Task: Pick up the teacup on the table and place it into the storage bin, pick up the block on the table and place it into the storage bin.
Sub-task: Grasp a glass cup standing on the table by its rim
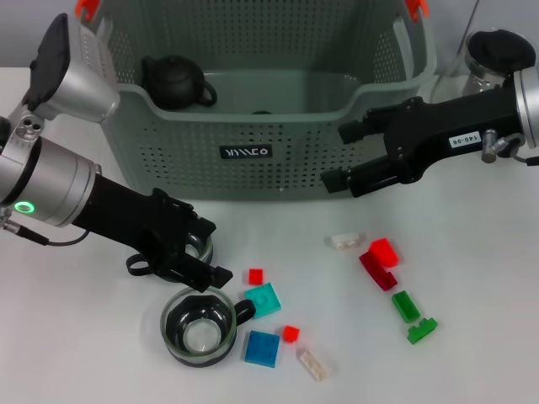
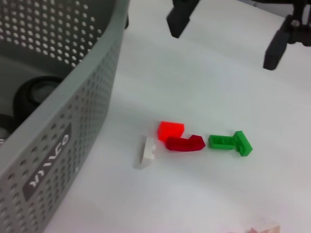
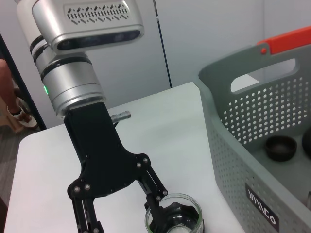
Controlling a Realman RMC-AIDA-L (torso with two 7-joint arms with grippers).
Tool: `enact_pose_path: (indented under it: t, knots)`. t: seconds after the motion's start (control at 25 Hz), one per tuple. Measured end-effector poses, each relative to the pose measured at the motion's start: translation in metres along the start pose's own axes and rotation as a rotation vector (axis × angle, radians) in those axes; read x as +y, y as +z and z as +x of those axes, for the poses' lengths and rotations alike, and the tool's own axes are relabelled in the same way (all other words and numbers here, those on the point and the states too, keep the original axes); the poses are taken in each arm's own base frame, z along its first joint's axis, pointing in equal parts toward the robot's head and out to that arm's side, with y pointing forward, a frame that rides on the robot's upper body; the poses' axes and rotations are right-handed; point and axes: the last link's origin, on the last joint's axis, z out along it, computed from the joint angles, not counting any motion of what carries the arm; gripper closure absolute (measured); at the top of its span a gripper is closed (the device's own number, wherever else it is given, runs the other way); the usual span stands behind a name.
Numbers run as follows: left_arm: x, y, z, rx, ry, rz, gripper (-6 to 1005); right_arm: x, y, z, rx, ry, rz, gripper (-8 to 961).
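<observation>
Supervisor: Report status, nearest items first.

Operator: I see the teacup (image 1: pixel 200 327), a clear glass cup with a dark handle, upright on the table (image 1: pixel 76 353), mouth up, handle toward the robot's right. My left gripper (image 1: pixel 195 263) stands spread over a second glass cup just beyond it; nothing is clamped. Not yet lifted.

Supervisor: The blocks?

Operator: Beside the cup lie blue blocks (image 1: pixel 263 347), small red ones and a white one; farther right, a red-and-green cluster (image 1: pixel 389 278). All remain on the table.

Supervisor: Beyond that?

Operator: My right gripper (image 1: pixel 345 156) hovers released before the storage bin (image 1: pixel 244 152), long axis across the table. A dark teapot (image 1: pixel 175 82) sits inside. I judge both placements outstanding.
</observation>
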Motion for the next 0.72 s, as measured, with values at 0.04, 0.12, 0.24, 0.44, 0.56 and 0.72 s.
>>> enact_pose_path:
  t: [0.04,0.12,0.24,0.44,0.56,0.72]
  knots:
    - [0.0,0.0,0.0,0.0,-0.001,0.003,171,0.0,0.0,0.0,0.0,-0.001,0.0,3]
    - [-0.001,-0.001,-0.002,0.0,-0.002,0.008,171,0.0,0.0,-0.001,0.001,-0.003,0.0,3]
    - [-0.002,-0.001,-0.004,-0.002,-0.005,0.01,171,0.0,0.0,-0.001,0.003,-0.005,0.0,4]
    - [-0.003,-0.004,-0.01,0.004,-0.02,0.02,171,0.0,0.0,0.0,0.007,-0.005,-0.001,4]
    - [-0.002,-0.004,-0.015,0.004,-0.023,0.022,171,0.0,0.001,0.0,0.01,-0.007,-0.002,3]
    - [-0.003,-0.007,-0.022,0.024,-0.038,0.035,171,0.001,0.001,0.0,0.013,-0.008,-0.004,3]
